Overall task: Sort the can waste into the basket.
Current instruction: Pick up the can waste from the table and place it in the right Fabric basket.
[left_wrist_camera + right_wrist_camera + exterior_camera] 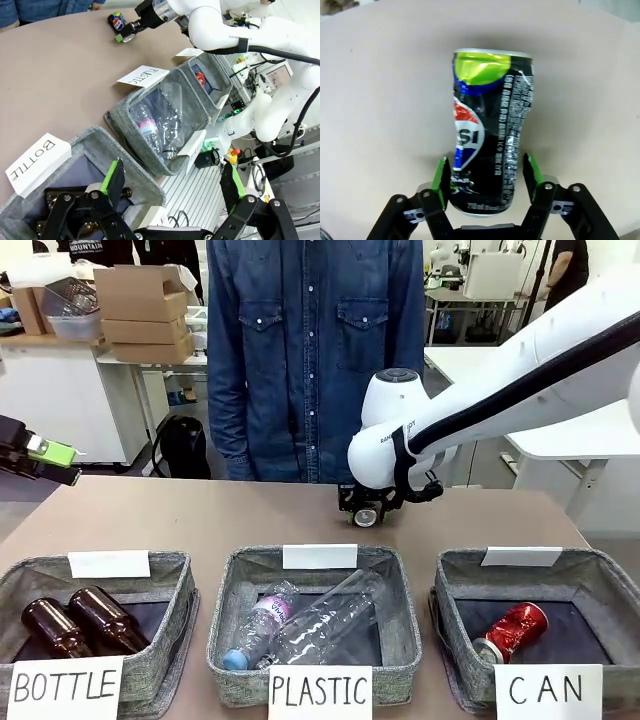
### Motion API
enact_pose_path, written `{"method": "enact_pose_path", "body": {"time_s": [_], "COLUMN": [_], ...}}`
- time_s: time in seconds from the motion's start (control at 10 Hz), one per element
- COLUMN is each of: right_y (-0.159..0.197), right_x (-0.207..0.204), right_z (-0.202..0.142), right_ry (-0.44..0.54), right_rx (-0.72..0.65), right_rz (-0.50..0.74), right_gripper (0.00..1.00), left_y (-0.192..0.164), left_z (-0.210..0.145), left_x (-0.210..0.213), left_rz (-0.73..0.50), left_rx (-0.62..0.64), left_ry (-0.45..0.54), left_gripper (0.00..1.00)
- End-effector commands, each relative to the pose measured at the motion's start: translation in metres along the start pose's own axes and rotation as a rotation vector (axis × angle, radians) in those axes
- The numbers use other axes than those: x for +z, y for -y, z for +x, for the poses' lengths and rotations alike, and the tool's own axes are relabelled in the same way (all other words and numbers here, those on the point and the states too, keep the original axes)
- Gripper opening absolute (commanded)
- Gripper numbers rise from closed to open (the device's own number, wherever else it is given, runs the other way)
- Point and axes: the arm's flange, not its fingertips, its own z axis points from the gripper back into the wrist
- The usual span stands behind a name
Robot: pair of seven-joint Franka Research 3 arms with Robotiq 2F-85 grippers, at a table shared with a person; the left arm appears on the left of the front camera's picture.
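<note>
Status: roughly half done, I'm judging. On the desk (150,520) the CAN basket (600,585) is sitting near right, already holding the red can (512,630). The dark can (487,132) is lying on its side at the far middle of the desk, well apart from that basket. My right pincer (487,182) is straddling its lower end, green pads just beside both flanks; can't tell if I'm gripping yet. My left pincer (170,187) is hanging spread wide over the BOTTLE basket (90,150), empty. Left: clamp, lift, carry right, drop in.
</note>
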Motion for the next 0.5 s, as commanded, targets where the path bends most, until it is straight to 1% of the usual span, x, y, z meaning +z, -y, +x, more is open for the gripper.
{"method": "enact_pose_path", "body": {"time_s": [0.0, 0.1, 0.4], "right_y": [-0.0075, -0.0070, -0.0065], "right_x": [0.0028, 0.0033, 0.0038], "right_z": [0.0027, 0.0028, 0.0032], "right_ry": [0.001, 0.000, 0.000], "right_rx": [-0.023, -0.023, -0.025], "right_rz": [-0.014, -0.019, -0.017], "right_gripper": [0.35, 0.00, 0.00], "left_y": [0.0037, 0.0037, 0.0037], "left_z": [0.0010, 0.0010, 0.0010], "left_x": [-0.0001, -0.0001, -0.0001], "left_rz": [-0.004, -0.004, -0.004], "left_rx": [0.009, 0.009, 0.009], "left_ry": [0.004, 0.004, 0.004], "left_gripper": [1.00, 1.00, 1.00]}}
